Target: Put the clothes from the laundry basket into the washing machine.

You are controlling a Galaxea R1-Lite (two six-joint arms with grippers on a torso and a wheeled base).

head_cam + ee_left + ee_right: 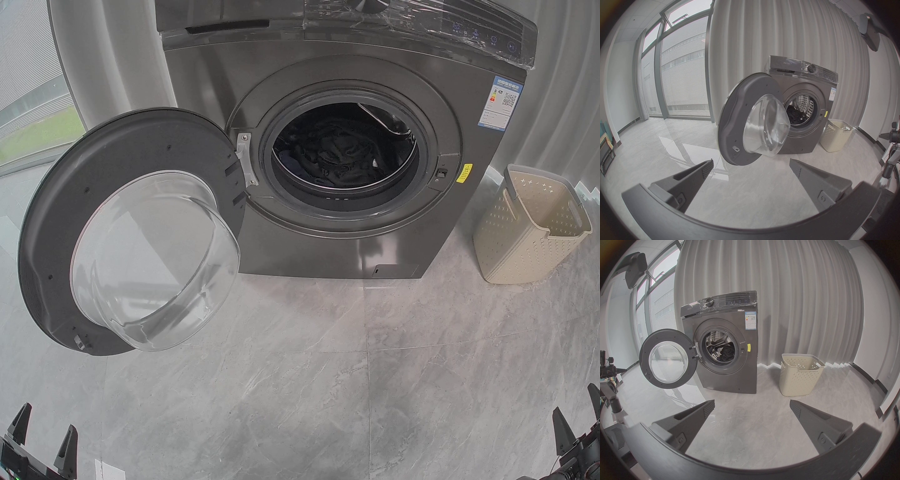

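A grey front-loading washing machine stands ahead with its round door swung wide to the left. Dark clothes lie inside the drum. A beige perforated laundry basket sits on the floor right of the machine; no clothes show in it. My left gripper is low at the near left, open and holding nothing. My right gripper is low at the near right, also open and holding nothing. The left wrist view shows the machine and basket; the right wrist view shows the machine, clothes and basket.
Grey marble-tile floor stretches between me and the machine. The open door juts out over the floor on the left. White pleated curtains hang behind the machine, and tall windows run along the left wall.
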